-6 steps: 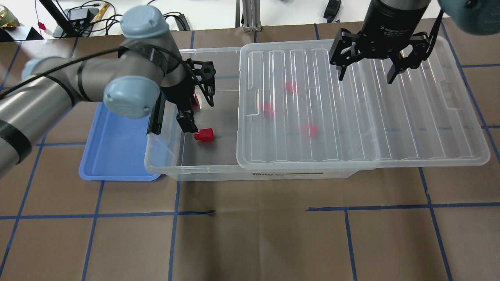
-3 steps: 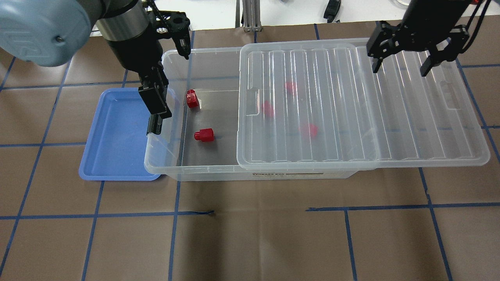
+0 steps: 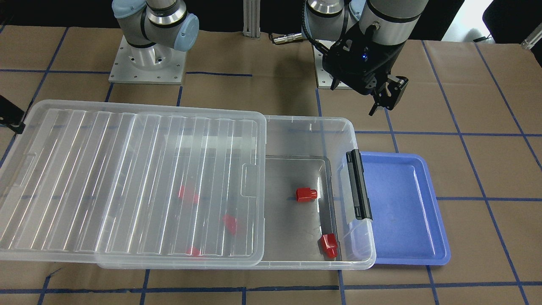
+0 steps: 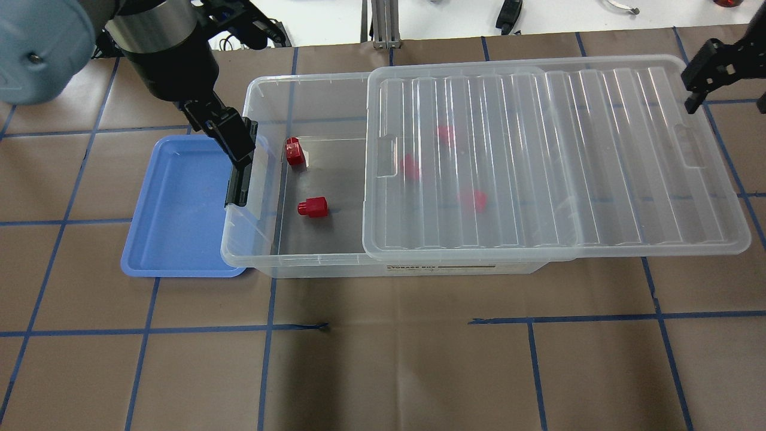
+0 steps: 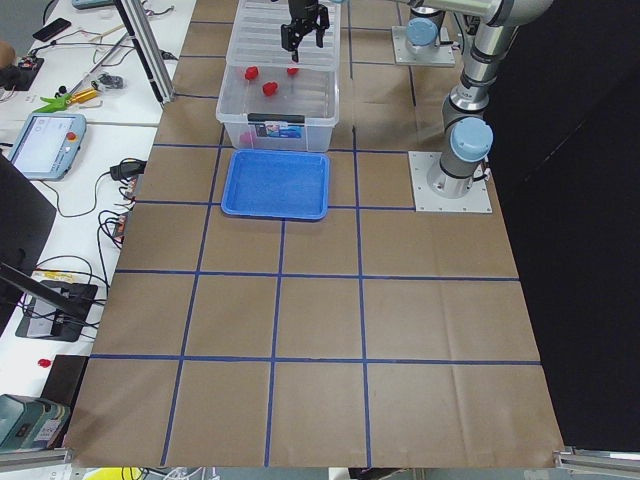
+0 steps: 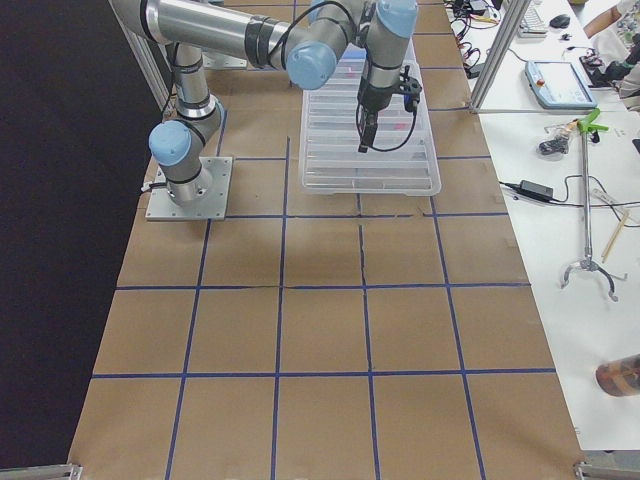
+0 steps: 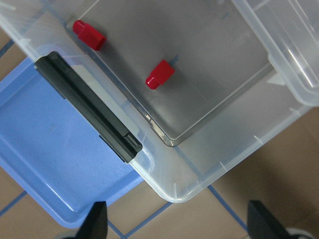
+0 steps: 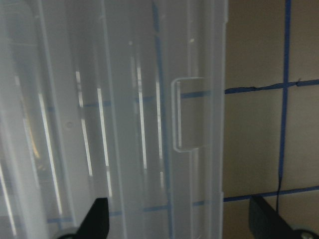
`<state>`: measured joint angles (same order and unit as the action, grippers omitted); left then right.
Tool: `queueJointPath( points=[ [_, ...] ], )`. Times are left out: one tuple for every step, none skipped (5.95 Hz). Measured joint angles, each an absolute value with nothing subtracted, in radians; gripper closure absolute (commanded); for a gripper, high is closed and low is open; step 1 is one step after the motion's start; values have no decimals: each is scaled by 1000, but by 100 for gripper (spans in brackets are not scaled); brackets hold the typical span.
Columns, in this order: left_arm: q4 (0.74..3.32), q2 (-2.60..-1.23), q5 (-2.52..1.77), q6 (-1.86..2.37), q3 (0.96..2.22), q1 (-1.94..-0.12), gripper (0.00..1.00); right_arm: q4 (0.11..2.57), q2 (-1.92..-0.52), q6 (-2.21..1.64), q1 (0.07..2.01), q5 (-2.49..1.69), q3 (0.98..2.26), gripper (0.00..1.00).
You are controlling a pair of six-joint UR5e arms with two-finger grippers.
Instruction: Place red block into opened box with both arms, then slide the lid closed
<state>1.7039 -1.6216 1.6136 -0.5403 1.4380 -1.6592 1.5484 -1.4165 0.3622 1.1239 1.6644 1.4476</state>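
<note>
— Block in?
— Yes: your left gripper's (image 7: 179, 225) jaws are open and empty; the red block (image 4: 312, 207) lies in the box's (image 4: 263, 254) uncovered left end.
— Then the lid (image 4: 556, 161)?
— Set your open right gripper (image 8: 182, 219) against its right edge; push left, squarely.

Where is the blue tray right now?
In the overhead view, the blue tray sits on the table's left side, beside the clear box's short end that carries the black latch bar.

REST | you see a shallow blue rectangular plastic tray (image 4: 173, 215) | flat on brown paper-covered table (image 4: 419, 371) | blue tape grid (image 4: 574, 318)
</note>
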Motion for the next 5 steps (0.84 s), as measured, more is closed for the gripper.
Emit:
queueJointPath(
  points=[
    [1667,-1617,1612,-334,1441,-1659,2,1639,-1382,458,1037,1673,1485,0],
    [1642,-1614,1608,-137,1440,-1659,2,1739,-1356,513,977,1676,1541,0],
    [1629,-1610,1605,-2,1441,-1659,2,1825,-1341,535,947,1678,1599,0],
    [1624,-1602,1605,68,1444,-1659,2,1873,-1341,535,938,1677,1644,0],
    [1622,-1595,1605,99,1447,-1658,2,1889,-1348,525,938,1672,1668,0]
  ],
)
